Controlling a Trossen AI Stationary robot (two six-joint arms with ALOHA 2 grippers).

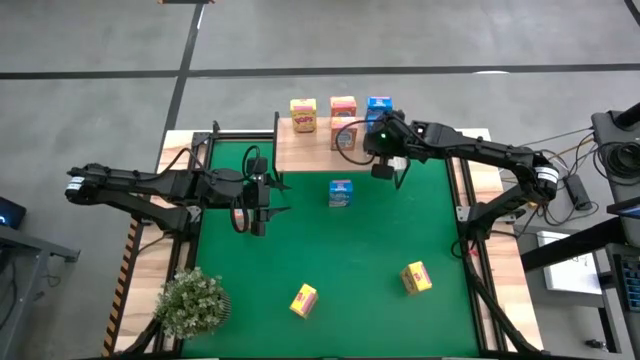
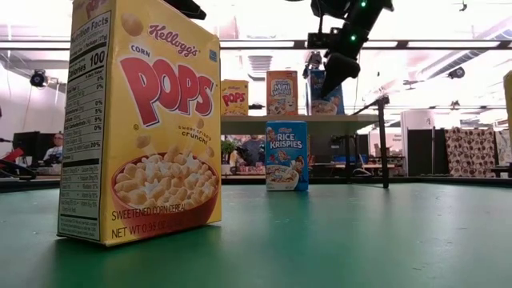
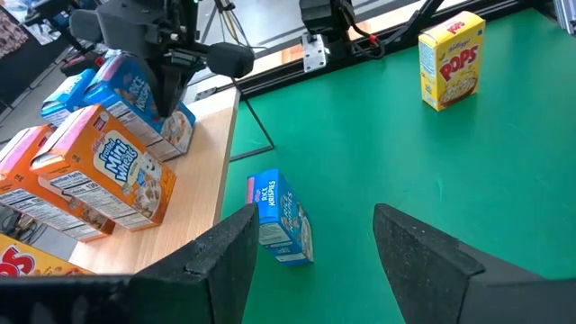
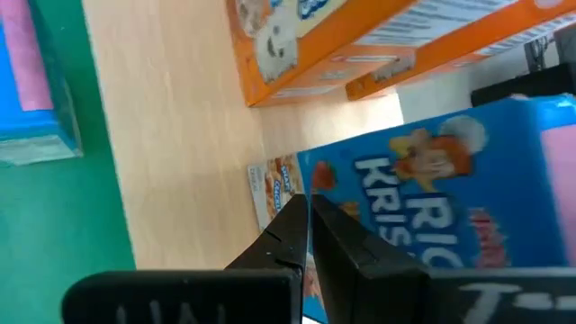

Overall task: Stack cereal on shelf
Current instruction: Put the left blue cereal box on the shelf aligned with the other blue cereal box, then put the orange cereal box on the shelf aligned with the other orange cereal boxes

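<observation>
From above, the shelf [image 1: 315, 148] at the far edge holds one yellow box [image 1: 303, 115], two orange boxes [image 1: 343, 128] and two blue boxes [image 1: 379, 108]. On the green mat [image 1: 330, 250] stand one more blue box [image 1: 340, 193] and two yellow boxes [image 1: 359, 288]. The right gripper [image 1: 384, 166] hangs by the shelf's right end, and the left gripper [image 1: 255, 205] waits on the left.

From low down, one big yellow box [image 2: 140, 120] stands close.

The left wrist view shows its fingers [image 3: 423, 256] apart.

The right wrist view shows its fingers [image 4: 337, 238] together, holding nothing.

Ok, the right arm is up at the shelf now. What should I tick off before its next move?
1. Right gripper empty: ok, fingers shut with nothing between them.
2. Right gripper clear of the shelf's blue boxes: cannot tell, it is very close beside them.
3. Room left on the shelf: ok, bare plank shows in front of the yellow box.
4. Next box reachable: ok, the blue box on the mat stands upright and alone, just off the shelf.
5. Left gripper out of the way: ok, open over the mat's left part.
</observation>
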